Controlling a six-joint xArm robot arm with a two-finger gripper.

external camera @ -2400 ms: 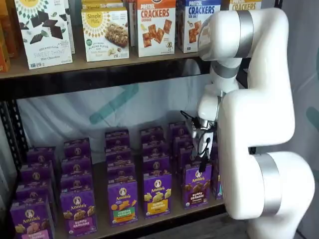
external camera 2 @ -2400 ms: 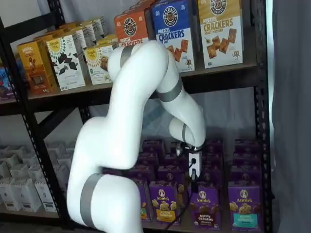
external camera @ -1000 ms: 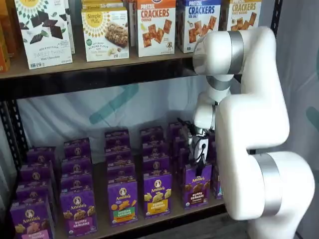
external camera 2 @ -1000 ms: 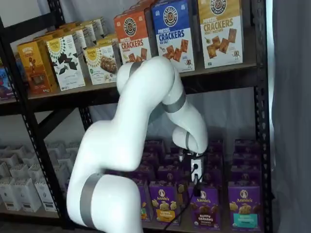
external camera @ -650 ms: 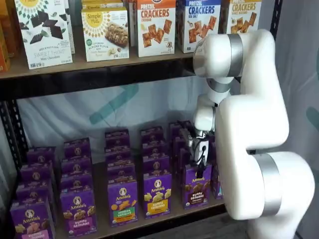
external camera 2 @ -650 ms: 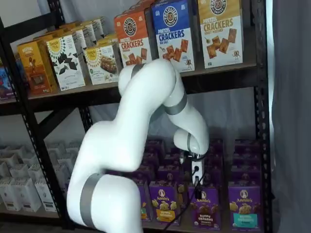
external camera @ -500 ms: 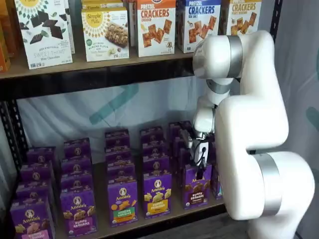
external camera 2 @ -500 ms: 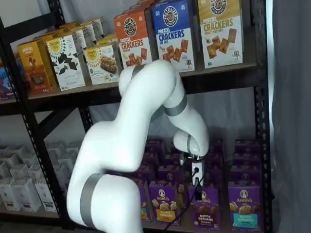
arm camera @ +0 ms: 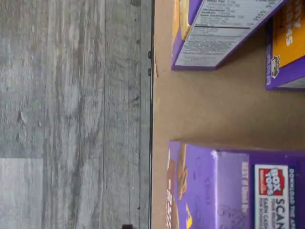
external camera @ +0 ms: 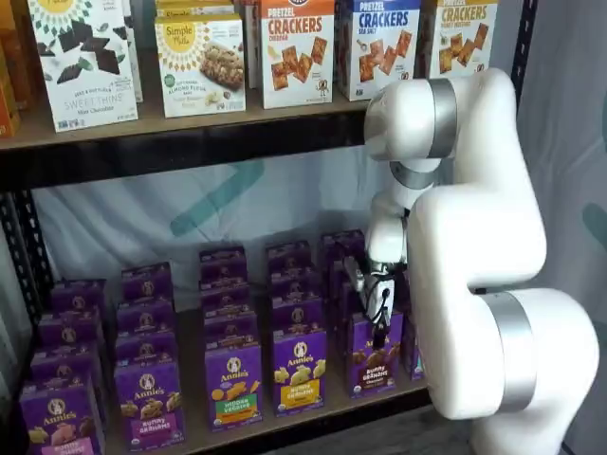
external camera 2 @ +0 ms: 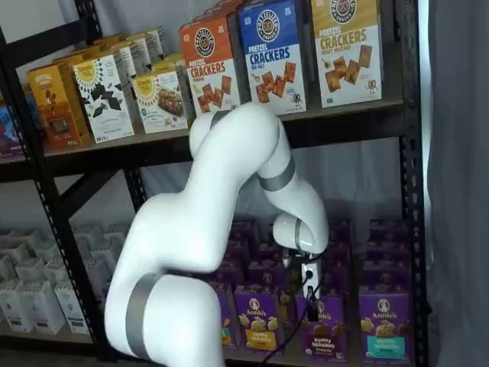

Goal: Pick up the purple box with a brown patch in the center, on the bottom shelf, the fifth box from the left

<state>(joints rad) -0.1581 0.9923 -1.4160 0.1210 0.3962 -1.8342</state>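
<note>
The big black rack fills both shelf views. Its top board holds tall cracker boxes standing in a row, faces out, so they are easy to see.

The big white arm stands in front of the rack. It bends down low, because the thing it wants is on the bottom shelf.

The bottom shelf is a tan board with a black edge. Many small purple boxes stand on it in neat lines, one behind the other, like a shop puts them.

The purple box with the brown cookies stands at the front of its line, right at the shelf edge. Just beside it is the purple box with the yellow patch. The brown one also shows in a shelf view.

The gripper hangs low by the front of the purple box, pointing down. I think it is there to take hold of the box. The black fingers are small and side-on, so no gap shows plainly, but they are spread as wide as they go. They hold nothing yet.

The wrist view shows the shelf edge and box tops from above.
</note>
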